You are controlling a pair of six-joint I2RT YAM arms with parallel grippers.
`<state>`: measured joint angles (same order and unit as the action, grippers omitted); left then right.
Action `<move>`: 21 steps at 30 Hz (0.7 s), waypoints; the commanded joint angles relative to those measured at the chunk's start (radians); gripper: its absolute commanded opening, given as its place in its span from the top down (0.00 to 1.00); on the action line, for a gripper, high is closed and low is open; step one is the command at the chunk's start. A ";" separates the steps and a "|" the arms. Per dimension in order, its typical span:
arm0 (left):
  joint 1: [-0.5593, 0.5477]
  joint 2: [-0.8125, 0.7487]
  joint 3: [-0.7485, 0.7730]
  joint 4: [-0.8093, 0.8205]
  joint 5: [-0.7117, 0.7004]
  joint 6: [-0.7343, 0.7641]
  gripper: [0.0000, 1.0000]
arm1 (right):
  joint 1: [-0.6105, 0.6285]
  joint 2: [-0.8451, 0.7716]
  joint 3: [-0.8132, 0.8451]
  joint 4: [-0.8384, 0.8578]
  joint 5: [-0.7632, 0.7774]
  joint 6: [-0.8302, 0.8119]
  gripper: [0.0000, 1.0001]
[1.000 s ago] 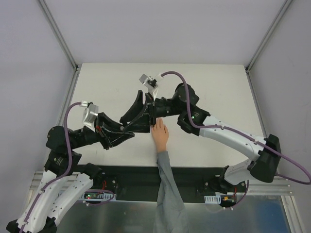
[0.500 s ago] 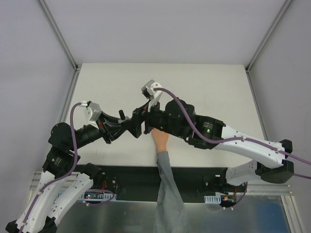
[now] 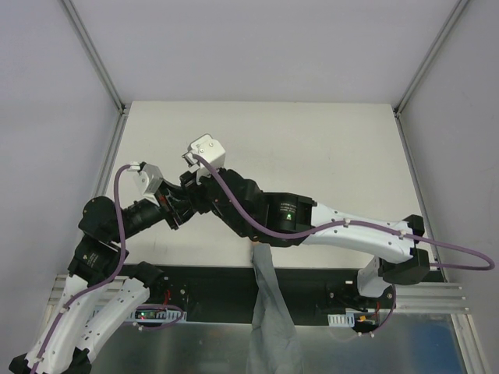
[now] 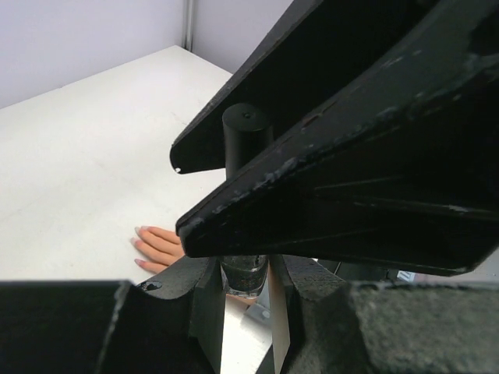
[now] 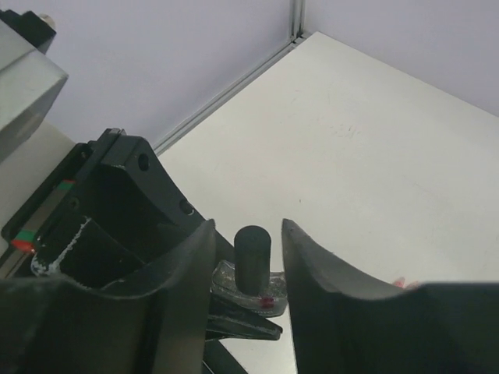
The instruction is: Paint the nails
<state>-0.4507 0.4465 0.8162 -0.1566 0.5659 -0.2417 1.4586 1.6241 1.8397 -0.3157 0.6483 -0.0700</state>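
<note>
While the left gripper (image 4: 245, 290) clamps the small dark bottle (image 5: 238, 285), the right gripper (image 5: 246, 248) straddles its black cap (image 4: 247, 140), jaws parted, not yet touching. Opening step; next it likely must close and unscrew.

A robotics lab: pale walls (image 3: 257, 47) and aluminium posts (image 3: 93, 54) are boxing in a white table (image 3: 327, 148), cabled robot arms (image 3: 351, 230) reaching out from a metal rail (image 3: 460, 294) along the bottom edge.
</note>
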 commanded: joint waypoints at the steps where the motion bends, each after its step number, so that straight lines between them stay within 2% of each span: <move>1: 0.000 -0.014 0.023 0.032 -0.008 -0.001 1.00 | 0.008 0.019 0.075 -0.008 0.089 -0.014 0.62; 6: 0.000 -0.022 0.026 0.032 0.038 -0.007 1.00 | -0.001 -0.013 0.020 0.010 0.057 0.018 0.82; 8: 0.000 -0.022 0.026 0.032 0.077 -0.005 1.00 | -0.021 -0.070 -0.066 0.061 -0.031 0.018 0.96; 9: 0.000 -0.028 0.026 0.032 0.107 -0.004 1.00 | -0.039 -0.095 -0.100 0.082 -0.065 0.015 1.00; 10: -0.002 -0.032 0.024 0.032 0.124 -0.001 1.00 | -0.053 -0.116 -0.140 0.102 -0.111 0.012 1.00; 12: 0.000 -0.038 0.031 0.032 0.170 -0.002 1.00 | -0.119 -0.188 -0.250 0.174 -0.373 0.006 1.00; 13: 0.000 -0.037 0.038 0.032 0.245 -0.005 1.00 | -0.150 -0.211 -0.288 0.209 -0.512 -0.014 1.00; 14: 0.000 -0.032 0.046 0.037 0.294 -0.013 1.00 | -0.183 -0.231 -0.383 0.309 -0.898 -0.022 1.00; 15: 0.000 -0.026 0.055 0.052 0.333 -0.025 1.00 | -0.239 -0.268 -0.437 0.417 -1.055 -0.005 1.00; 16: -0.002 -0.020 0.057 0.072 0.438 -0.062 1.00 | -0.266 -0.270 -0.482 0.513 -1.321 0.065 1.00; 17: 0.000 -0.014 0.058 0.115 0.480 -0.082 1.00 | -0.309 -0.262 -0.493 0.646 -1.420 0.138 1.00; 19: 0.000 0.000 0.057 0.153 0.564 -0.145 1.00 | -0.336 -0.201 -0.444 0.655 -1.617 0.194 1.00; 21: 0.000 0.000 0.051 0.198 0.569 -0.172 1.00 | -0.354 -0.175 -0.421 0.705 -1.674 0.258 1.00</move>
<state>-0.4480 0.4492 0.8173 -0.1432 0.9199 -0.3176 1.1419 1.3964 1.3823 0.1581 -0.5465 0.0574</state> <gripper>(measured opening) 0.214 0.188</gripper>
